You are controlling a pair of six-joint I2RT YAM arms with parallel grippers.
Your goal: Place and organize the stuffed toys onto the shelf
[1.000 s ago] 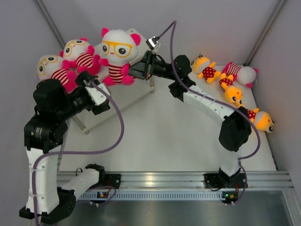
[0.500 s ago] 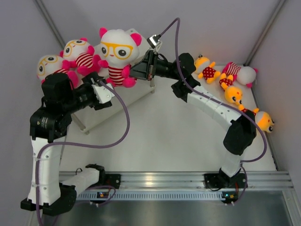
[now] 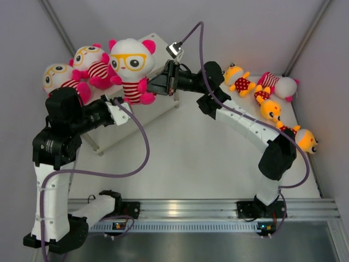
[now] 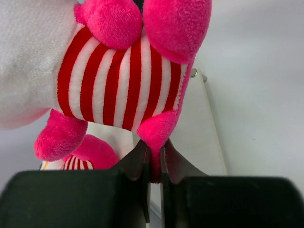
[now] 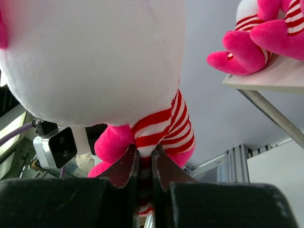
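While right fingers [image 5: 126,166] pinch the doll [image 3: 130,65] by its shirt [image 5: 161,129], left fingers [image 4: 137,159] clamp its foot [image 4: 155,134].

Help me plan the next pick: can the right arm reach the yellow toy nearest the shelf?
Probably not yet: the right gripper is shut on the glasses-wearing plush doll. The yellow toy lies uncovered beside that arm.

Striped toy [image 3: 131,65] upright, shelf [image 3: 158,109] holding two others [image 3: 90,63]
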